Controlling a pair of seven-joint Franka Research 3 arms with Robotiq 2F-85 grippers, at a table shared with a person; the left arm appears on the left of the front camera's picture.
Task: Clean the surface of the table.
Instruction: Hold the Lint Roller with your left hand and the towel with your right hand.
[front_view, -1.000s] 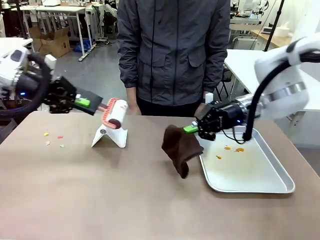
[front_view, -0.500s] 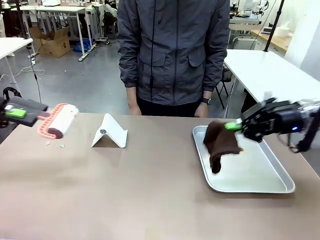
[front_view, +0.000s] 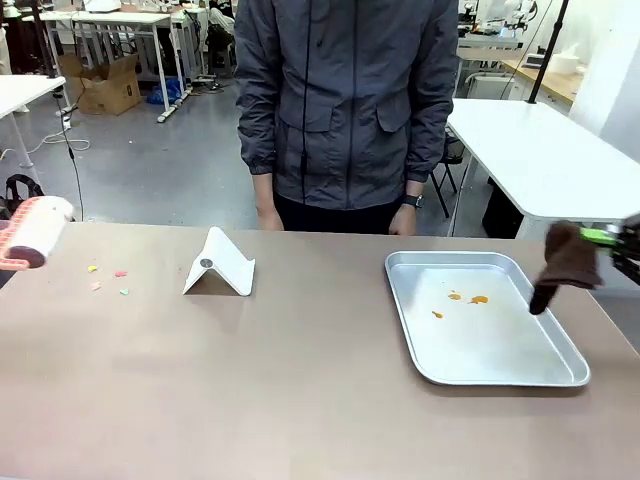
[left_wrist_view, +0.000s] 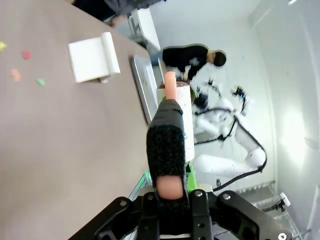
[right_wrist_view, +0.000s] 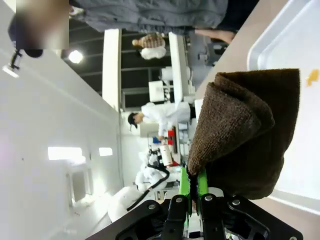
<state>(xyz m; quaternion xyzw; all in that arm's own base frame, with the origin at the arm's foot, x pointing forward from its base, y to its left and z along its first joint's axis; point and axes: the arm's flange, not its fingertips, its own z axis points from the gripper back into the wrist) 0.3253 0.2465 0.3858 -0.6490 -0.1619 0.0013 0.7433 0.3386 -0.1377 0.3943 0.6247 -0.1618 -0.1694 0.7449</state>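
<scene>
matt table (front_view: 300, 400), shiny mtl tray (front_view: 480, 345), fuzzy cloth (front_view: 570, 262)

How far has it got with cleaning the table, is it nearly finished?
Nothing looks cleaned yet. In hand: the left gripper is shut on a lint roller at the far left, and the right gripper holds a brown cloth in the air beside the tray. Left to do: coloured crumbs lie on the table near the roller, and orange spots sit in the tray.
</scene>
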